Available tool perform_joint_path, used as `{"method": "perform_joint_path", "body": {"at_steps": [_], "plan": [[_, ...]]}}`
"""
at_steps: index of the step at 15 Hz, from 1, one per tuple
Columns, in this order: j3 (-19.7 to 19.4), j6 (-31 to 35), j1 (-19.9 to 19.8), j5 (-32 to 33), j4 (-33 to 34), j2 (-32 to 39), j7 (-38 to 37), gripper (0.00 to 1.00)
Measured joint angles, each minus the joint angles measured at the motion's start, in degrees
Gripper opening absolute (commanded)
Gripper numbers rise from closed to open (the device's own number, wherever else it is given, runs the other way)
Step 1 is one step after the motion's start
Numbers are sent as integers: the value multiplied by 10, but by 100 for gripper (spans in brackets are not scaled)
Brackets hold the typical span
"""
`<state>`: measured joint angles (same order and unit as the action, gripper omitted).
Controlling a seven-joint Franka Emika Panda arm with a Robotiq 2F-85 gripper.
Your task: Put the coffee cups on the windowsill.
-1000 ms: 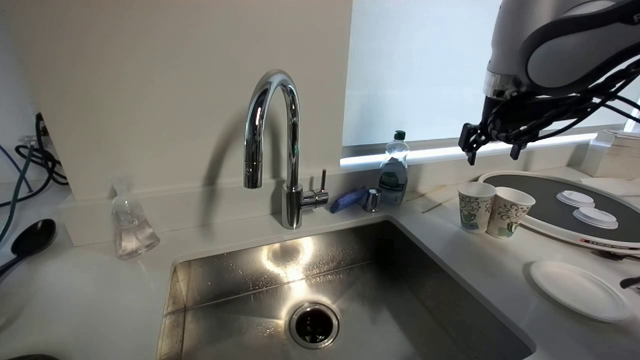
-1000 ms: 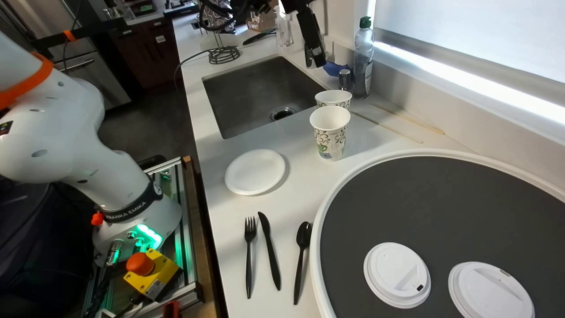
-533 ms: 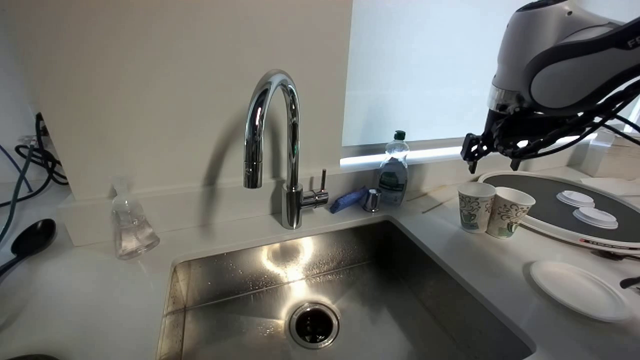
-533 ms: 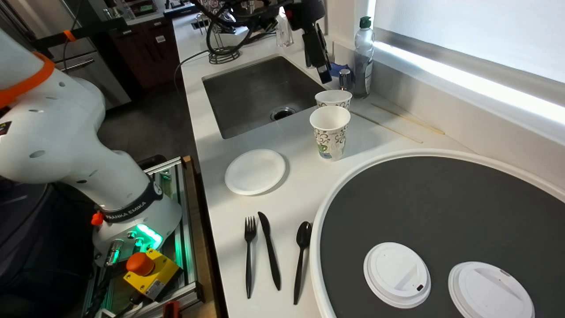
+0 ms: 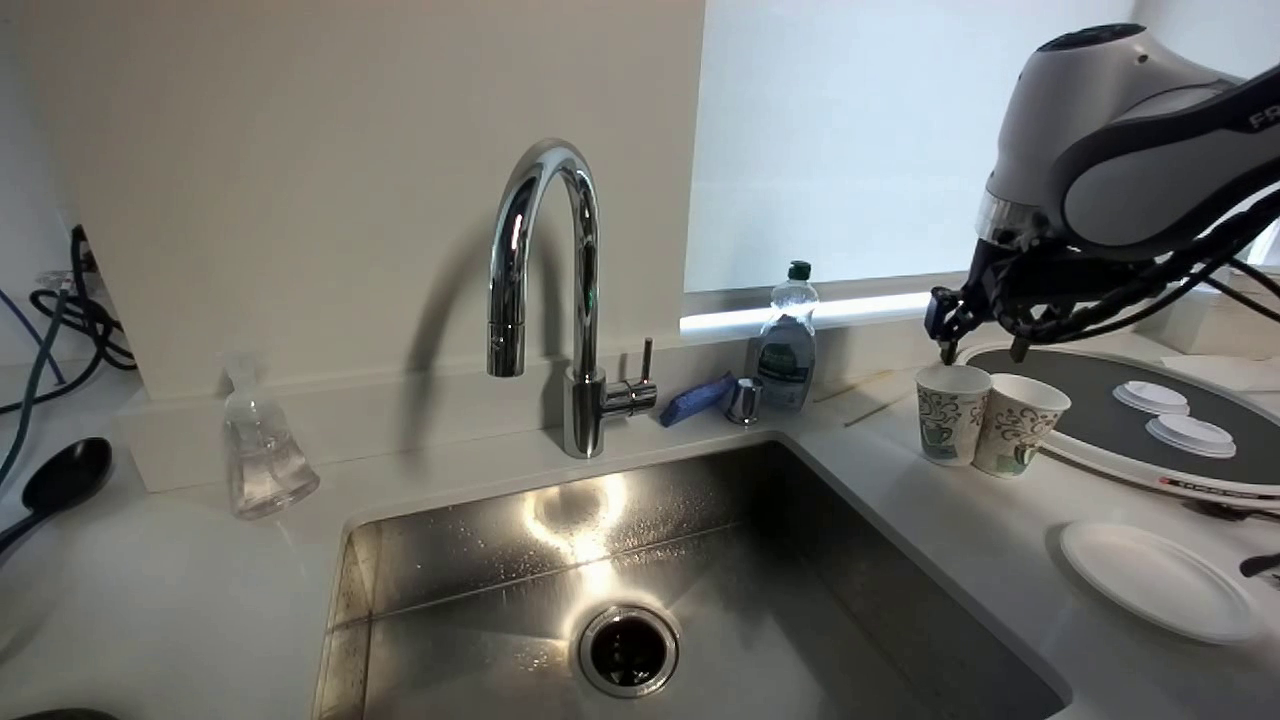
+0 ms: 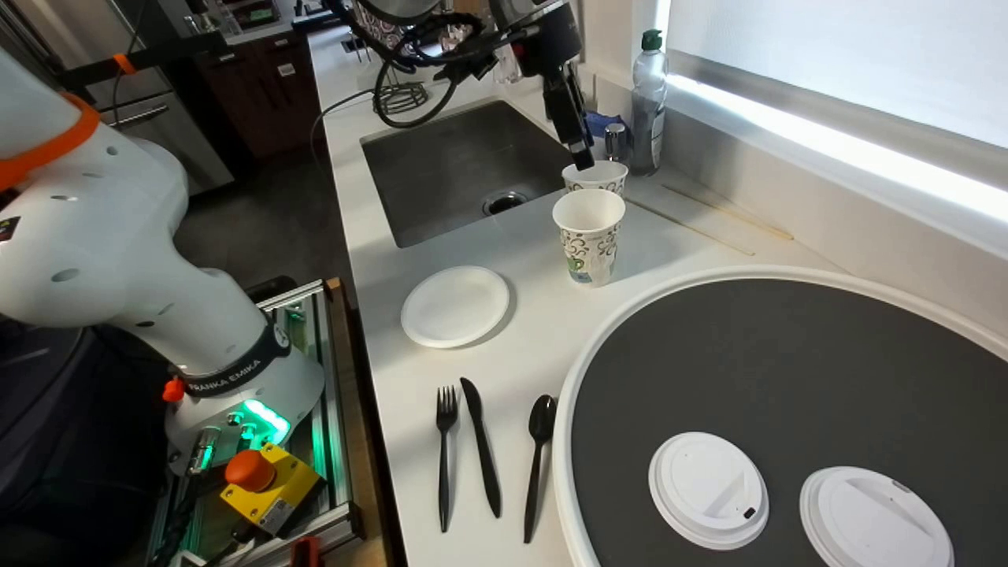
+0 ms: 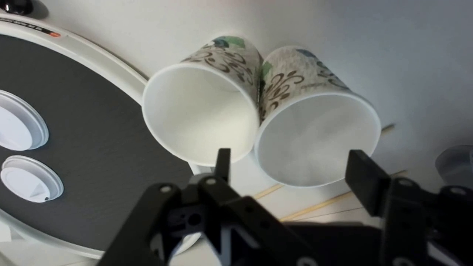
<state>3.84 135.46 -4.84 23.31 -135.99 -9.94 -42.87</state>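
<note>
Two off-white patterned coffee cups stand upright side by side, touching, on the counter. The cup nearer the sink [image 5: 945, 425] and the cup nearer the round board [image 5: 1015, 430] show in both exterior views [image 6: 608, 179] [image 6: 591, 244]. In the wrist view the sink-side cup is on the right [image 7: 314, 144] and the other on the left [image 7: 201, 114]. My gripper [image 7: 292, 162] is open and empty, pointing down just above the sink-side cup; it also shows in both exterior views [image 5: 984, 352] [image 6: 583, 161]. The windowsill [image 5: 830, 312] is the bright ledge below the window [image 6: 819, 150].
A dish soap bottle [image 5: 788, 350] stands by the wall beside the sink [image 5: 720, 600] and tap [image 5: 585, 300]. A round dark board [image 6: 772, 354] holds two white lids [image 6: 709, 488]. Thin sticks [image 6: 709, 213], a white plate [image 6: 455, 307] and black cutlery [image 6: 480, 449] lie on the counter.
My gripper has come down toward the cups, its tips now close over the sink-side cup's rim. The fingertips look slightly closer together in an exterior view. The cups have not moved.
</note>
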Motion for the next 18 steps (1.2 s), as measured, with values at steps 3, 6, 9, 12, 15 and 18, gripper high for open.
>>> {"method": "perform_joint_path", "body": {"at_steps": [3,6,9,12,15,18], "plan": [[0,8,-1,0,-6,4,-4,78],[0,10,-1,1,-9,7,-8,67],[0,11,-1,1,-10,10,-9,45],[0,13,-1,1,-10,12,-9,21],[-1,14,-1,3,-10,11,-9,0],[-2,15,-1,3,-9,7,-9,0]]}}
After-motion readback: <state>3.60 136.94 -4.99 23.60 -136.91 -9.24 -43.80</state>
